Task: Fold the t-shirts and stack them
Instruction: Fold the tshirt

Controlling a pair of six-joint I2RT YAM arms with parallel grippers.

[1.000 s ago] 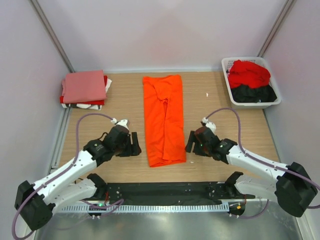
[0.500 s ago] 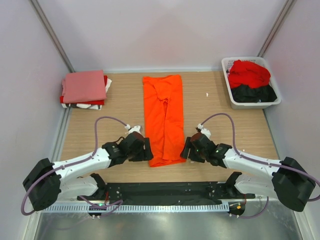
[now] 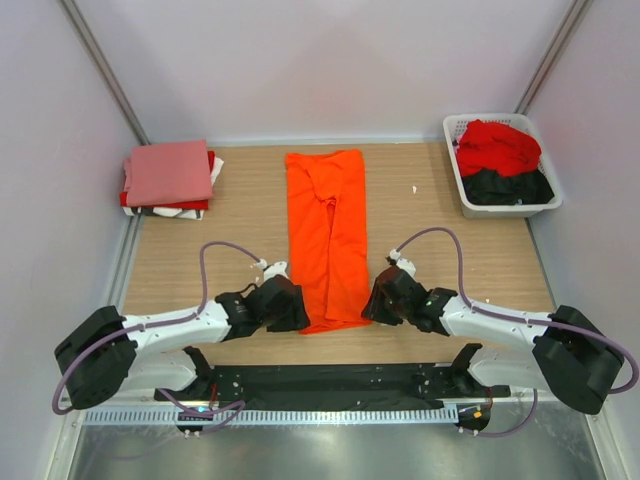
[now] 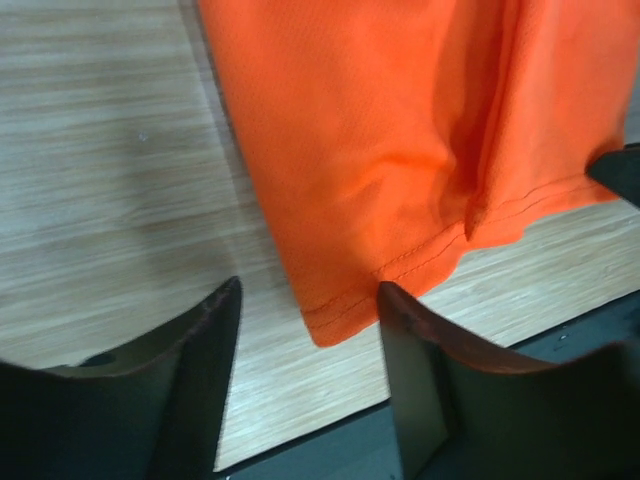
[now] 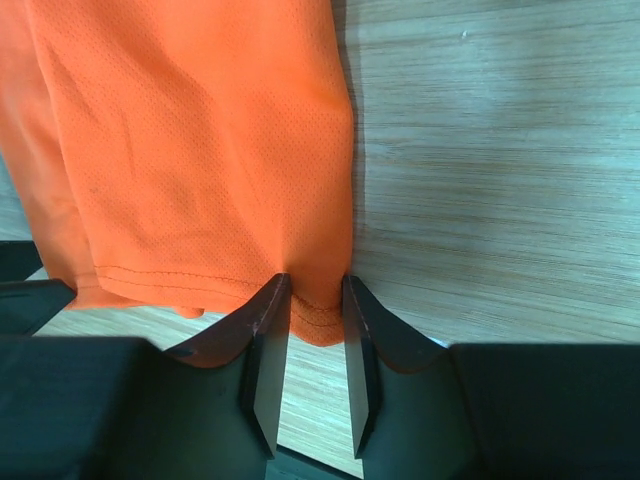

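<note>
The bright orange t-shirt (image 3: 327, 235) lies folded into a long strip down the middle of the table. My left gripper (image 3: 292, 312) is open at its near left corner; in the left wrist view that hem corner (image 4: 335, 315) lies between the wide-spread jaws (image 4: 308, 300). My right gripper (image 3: 373, 300) is at the near right corner. In the right wrist view its jaws (image 5: 317, 288) stand narrowly apart astride the hem corner (image 5: 318, 318), fingertips (image 5: 272, 300) touching the cloth, not clamped. A folded stack topped by a salmon-pink shirt (image 3: 168, 173) sits far left.
A white slatted basket (image 3: 455, 175) at the far right holds red (image 3: 497, 146) and black (image 3: 508, 186) shirts. The black base rail (image 3: 330, 385) runs along the near table edge, just behind both grippers.
Both grippers have moved inward and toward the near edge, from beside the shirt to its two near corners. The right jaws have narrowed around the hem corner.
</note>
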